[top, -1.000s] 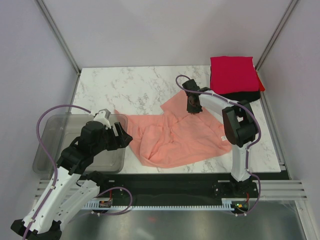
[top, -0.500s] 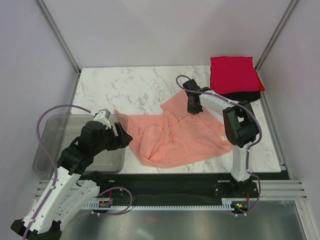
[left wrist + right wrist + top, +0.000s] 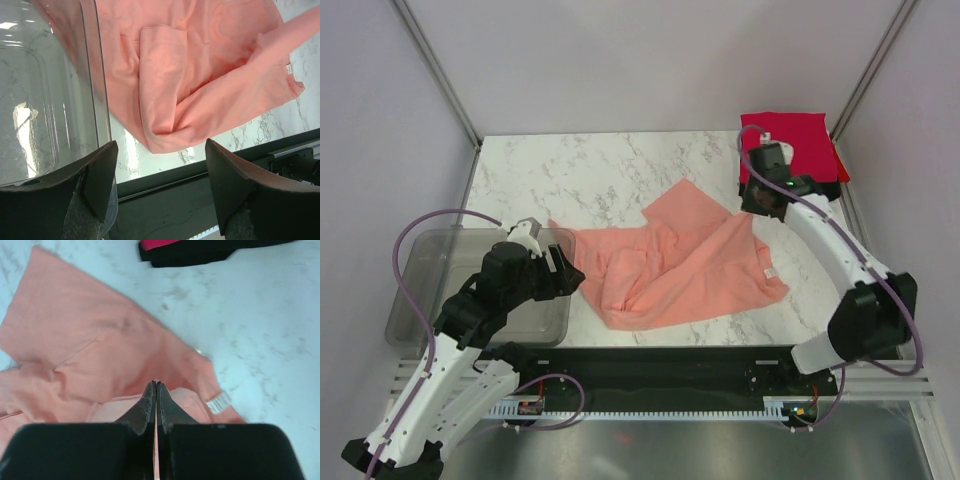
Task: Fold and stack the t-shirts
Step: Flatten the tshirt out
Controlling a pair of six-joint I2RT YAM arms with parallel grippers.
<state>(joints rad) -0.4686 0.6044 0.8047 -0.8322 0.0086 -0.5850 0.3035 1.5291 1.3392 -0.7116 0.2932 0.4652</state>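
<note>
- Three t-shirts are counted: one salmon-pink t-shirt is spread, rumpled, at the centre of the top view, and one red t-shirt is stacked on one black t-shirt at upper right.
- Of two grippers, the right gripper is clamped on the salmon-pink t-shirt's edge.
- The left gripper is held with jaws apart, empty, by the one grey tub at lower left.

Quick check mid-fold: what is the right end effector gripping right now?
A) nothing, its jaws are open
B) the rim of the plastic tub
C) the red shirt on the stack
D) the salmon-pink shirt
D: in the right wrist view the right end effector is shut with a thin fold of the salmon-pink shirt pinched between its fingers.
</note>
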